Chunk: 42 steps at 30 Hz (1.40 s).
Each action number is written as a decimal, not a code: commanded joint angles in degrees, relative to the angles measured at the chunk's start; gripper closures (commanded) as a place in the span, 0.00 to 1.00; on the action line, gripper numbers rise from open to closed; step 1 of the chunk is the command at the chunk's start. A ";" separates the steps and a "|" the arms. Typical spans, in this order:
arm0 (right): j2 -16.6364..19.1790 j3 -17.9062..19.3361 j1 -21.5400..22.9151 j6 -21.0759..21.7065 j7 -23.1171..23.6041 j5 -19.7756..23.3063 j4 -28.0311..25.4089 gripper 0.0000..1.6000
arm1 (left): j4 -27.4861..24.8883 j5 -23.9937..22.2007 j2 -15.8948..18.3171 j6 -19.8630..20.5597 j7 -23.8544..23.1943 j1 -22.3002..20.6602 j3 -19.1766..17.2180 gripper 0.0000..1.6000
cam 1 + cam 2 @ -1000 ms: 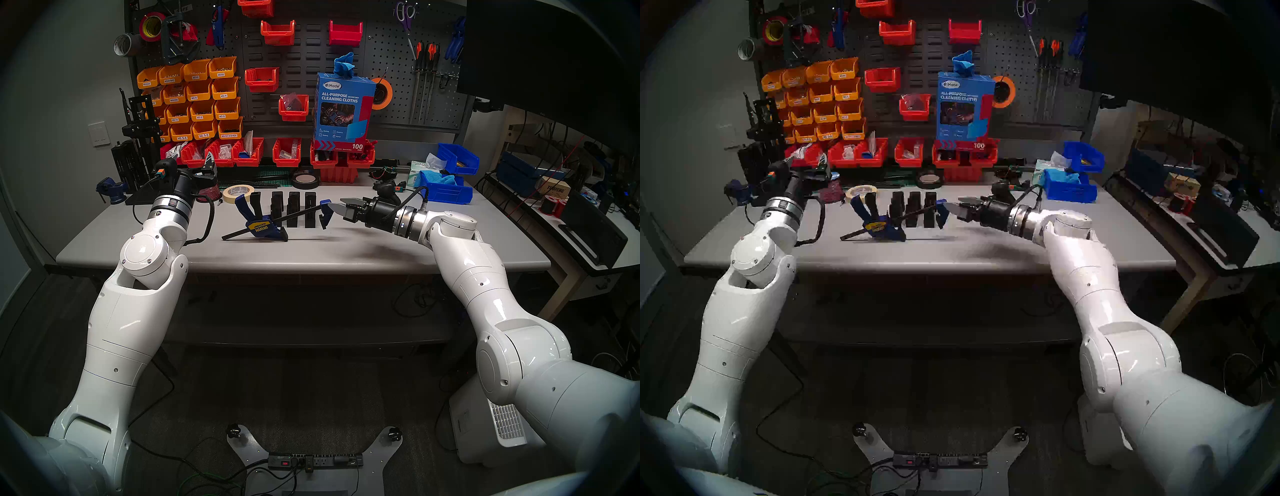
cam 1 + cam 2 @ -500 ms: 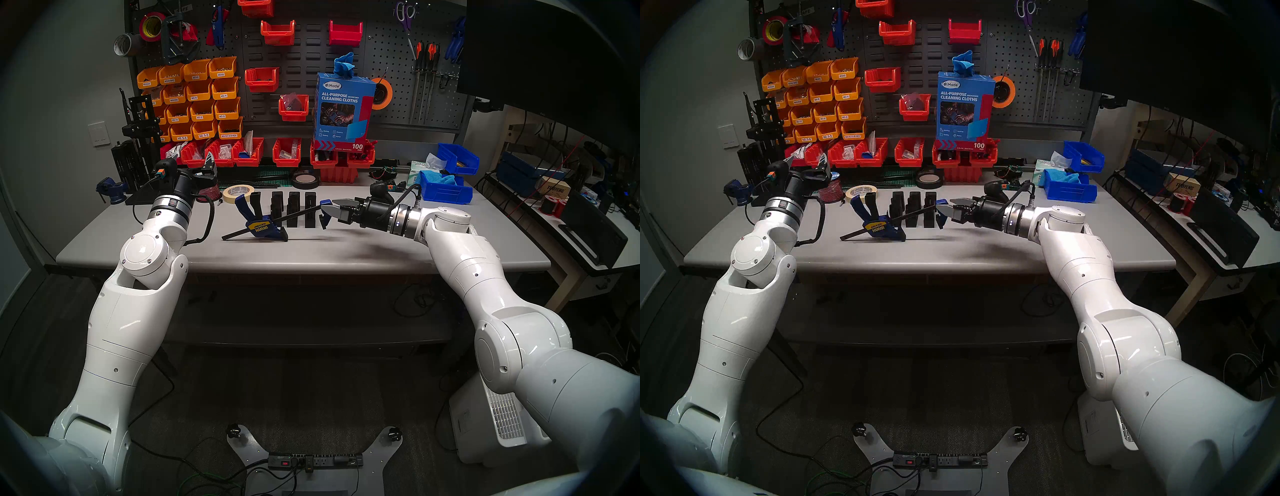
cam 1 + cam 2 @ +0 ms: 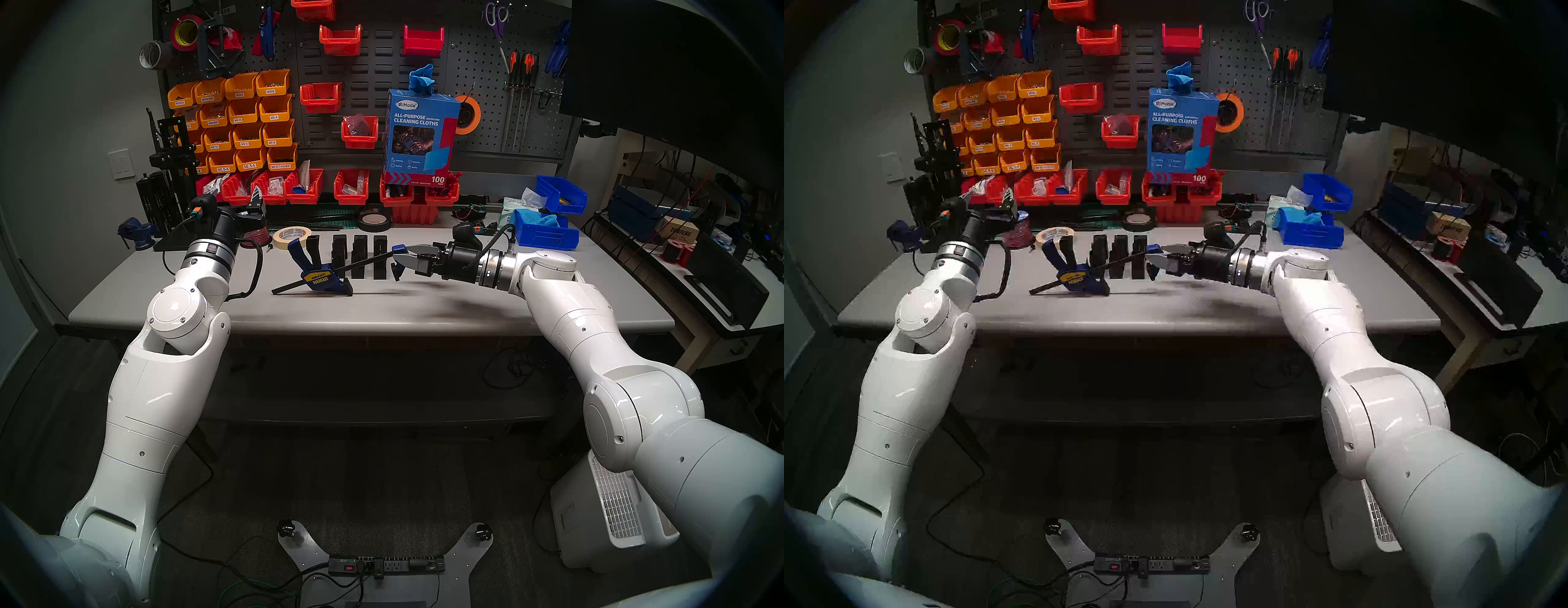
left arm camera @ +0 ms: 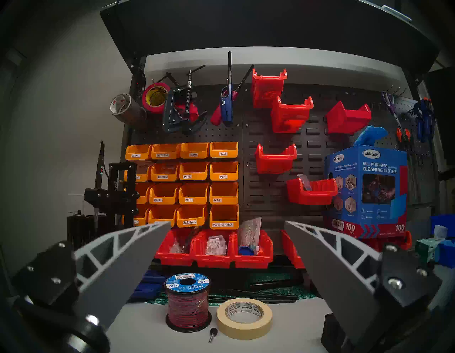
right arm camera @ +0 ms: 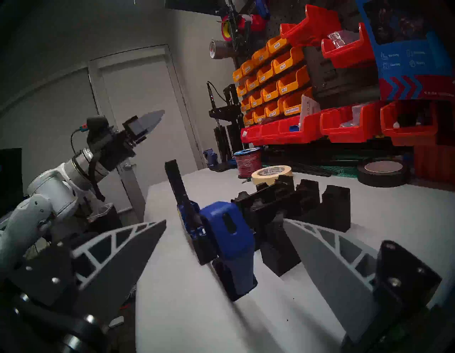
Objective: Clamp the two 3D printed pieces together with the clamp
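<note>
The blue IRWIN clamp (image 3: 322, 278) lies tilted on the grey table (image 3: 382, 314), its black bar running up-right to its blue end jaw (image 3: 399, 260). The black 3D printed pieces (image 3: 360, 257) stand side by side behind the bar, between the clamp's jaws. My right gripper (image 3: 403, 251) is open, its fingers on either side of the end jaw. In the right wrist view the end jaw (image 5: 226, 234) sits between the fingers, with the pieces (image 5: 330, 204) behind. My left gripper (image 3: 256, 204) is open and empty at the back left, facing the pegboard.
A masking tape roll (image 3: 292, 237), a red wire spool (image 3: 259, 235) and a black tape roll (image 3: 373, 221) sit behind the clamp. Red bins (image 3: 352, 187) line the back. Blue bins (image 3: 547, 231) stand at the back right, a small blue vise (image 3: 138, 233) at the far left.
My right gripper has moved left, and its open fingers now flank the clamp's end jaw. The clamp, the pieces and my left arm have not moved.
</note>
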 commanded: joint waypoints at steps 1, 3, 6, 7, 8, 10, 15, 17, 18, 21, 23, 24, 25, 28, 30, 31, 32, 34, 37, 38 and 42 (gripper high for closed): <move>-0.18 0.59 3.88 -0.96 0.33 0.34 0.64 0.00 | -1.58 -0.02 0.03 -0.64 0.01 -1.81 -0.48 0.00; -0.17 0.49 4.13 -1.24 0.37 0.18 1.26 0.00 | -1.58 -0.02 0.03 -0.65 0.02 -1.81 -0.48 0.00; -0.24 0.39 4.49 -1.76 0.35 0.01 2.32 0.00 | -1.58 -0.02 0.03 -0.65 0.02 -1.82 -0.48 0.00; -0.29 0.41 4.61 -1.96 0.27 -0.03 2.65 0.00 | -1.59 -0.02 0.03 -0.65 0.02 -1.82 -0.48 0.00; -0.36 0.42 4.74 -2.19 0.13 -0.08 3.02 0.00 | -1.59 -0.02 0.03 -0.65 0.02 -1.82 -0.48 0.00; -0.45 0.43 4.97 -2.49 0.10 -0.12 3.57 0.00 | -1.58 -0.02 0.03 -0.65 0.02 -1.82 -0.48 0.00; -0.71 0.42 5.57 -3.18 0.37 -0.18 4.91 0.00 | -1.58 -0.02 0.03 -0.64 0.01 -1.81 -0.48 0.00; -0.82 0.38 5.76 -3.43 0.39 -0.25 5.41 0.00 | -1.58 -0.02 0.03 -0.64 0.01 -1.81 -0.48 0.00; -0.86 0.37 5.85 -3.57 0.41 -0.29 5.64 0.00 | -1.58 -0.02 0.03 -0.64 0.01 -1.81 -0.48 0.00; -0.98 0.44 6.03 -3.95 0.40 -0.33 6.15 0.00 | -1.58 -0.02 0.03 -0.64 0.01 -1.81 -0.48 0.00; -1.05 0.50 6.15 -4.19 0.41 -0.33 6.51 0.00 | -1.58 -0.02 0.03 -0.64 0.02 -1.81 -0.48 0.00; -1.09 0.51 6.24 -4.32 0.42 -0.34 6.72 0.00 | -1.58 -0.02 0.03 -0.65 0.02 -1.81 -0.48 0.00; -1.13 0.53 6.30 -4.44 0.40 -0.33 6.90 0.00 | -1.58 -0.02 0.03 -0.65 0.02 -1.81 -0.48 0.00; -1.22 0.58 6.48 -4.75 0.42 -0.33 7.38 0.00 | -1.58 -0.02 0.03 -0.65 0.02 -1.82 -0.48 0.00; -1.28 0.58 6.59 -4.91 0.44 -0.36 7.70 0.00 | -1.59 -0.02 0.03 -0.65 0.02 -1.82 -0.48 0.00; -1.32 0.56 6.67 -5.03 0.47 -0.39 7.89 0.00 | -1.59 -0.02 0.03 -0.65 0.02 -1.82 -0.48 0.00; -1.34 0.53 6.71 -5.14 0.48 -0.42 8.05 0.00 | -1.59 -0.02 0.03 -0.65 0.02 -1.82 -0.48 0.00; -1.40 0.47 6.80 -5.40 0.43 -0.52 8.37 0.00 | -1.59 -0.02 0.03 -0.65 0.02 -1.82 -0.48 0.00; -1.48 0.46 6.97 -5.75 0.53 -0.58 8.84 1.00 | -1.59 -0.02 0.03 -0.65 0.02 -1.82 -0.48 0.00; -1.51 0.49 7.04 -5.86 0.62 -0.57 9.03 1.00 | -1.59 -0.02 0.03 -0.65 0.02 -1.82 -0.48 0.00; -1.59 0.53 7.21 -6.16 0.71 -0.64 9.47 1.00 | -1.58 -0.02 0.03 -0.65 0.02 -1.82 -0.47 0.00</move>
